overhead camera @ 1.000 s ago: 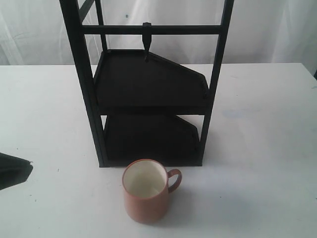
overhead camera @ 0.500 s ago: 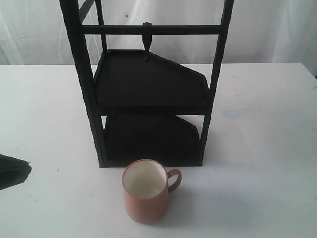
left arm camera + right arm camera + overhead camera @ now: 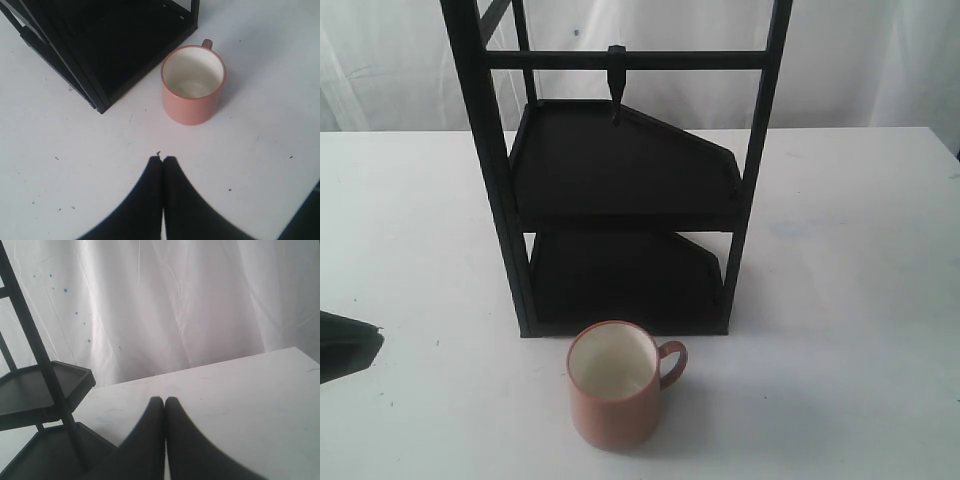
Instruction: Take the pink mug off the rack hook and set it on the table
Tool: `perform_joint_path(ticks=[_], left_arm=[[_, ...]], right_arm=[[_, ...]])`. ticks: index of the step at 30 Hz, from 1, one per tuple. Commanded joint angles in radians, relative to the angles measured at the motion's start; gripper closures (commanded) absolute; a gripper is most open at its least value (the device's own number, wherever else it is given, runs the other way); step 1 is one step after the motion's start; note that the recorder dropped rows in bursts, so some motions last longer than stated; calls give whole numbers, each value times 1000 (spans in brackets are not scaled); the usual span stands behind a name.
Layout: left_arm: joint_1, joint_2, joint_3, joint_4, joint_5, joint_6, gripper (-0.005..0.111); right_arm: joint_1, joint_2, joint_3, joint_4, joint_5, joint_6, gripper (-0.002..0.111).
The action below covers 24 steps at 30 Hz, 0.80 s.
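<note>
The pink mug (image 3: 618, 385) stands upright on the white table (image 3: 840, 300) just in front of the black rack, its handle to the right and its cream inside showing. The rack hook (image 3: 617, 72) on the top crossbar is bare. In the left wrist view the mug (image 3: 193, 85) sits a short way beyond my left gripper (image 3: 162, 160), which is shut with nothing held. Part of that gripper (image 3: 345, 345) shows at the exterior view's left edge. My right gripper (image 3: 164, 401) is shut and empty above the table, out of the exterior view.
The tall black two-shelf rack (image 3: 625, 180) stands mid-table behind the mug; its base corner (image 3: 97, 105) lies near the left gripper. A white curtain (image 3: 190, 300) hangs behind the table. Bare tabletop (image 3: 250, 390) stretches right of the rack.
The left gripper's dark tip at the exterior view's left edge has slid slightly farther left and down. The mug and rack have not moved.
</note>
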Motion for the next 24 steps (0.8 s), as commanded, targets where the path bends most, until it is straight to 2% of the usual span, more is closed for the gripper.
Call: perform_joint_path(ticks=[1,7,10,18,21,24], left_arm=[[-8,-9,4,-8,4,-9,107],[-5,-16,4,-6,4,-9,107],[27,-24,6,-6,2,-9,107],[275,-61,103,-6,-59,-4,107],[339,-78,173,-4,-67,-4,107],[376,-84,226,-4,-38,-4,107]], right_arm=[[1,-7,2,-6,0,6,108],[1,-7,2,-6,0,6,108],[1,-7,2,-6,0,6,108],[1,-7,2,-6,0,5,108],[1,-7,2,-6,0,5,108],[1,-7,2,-6,0,5,108]])
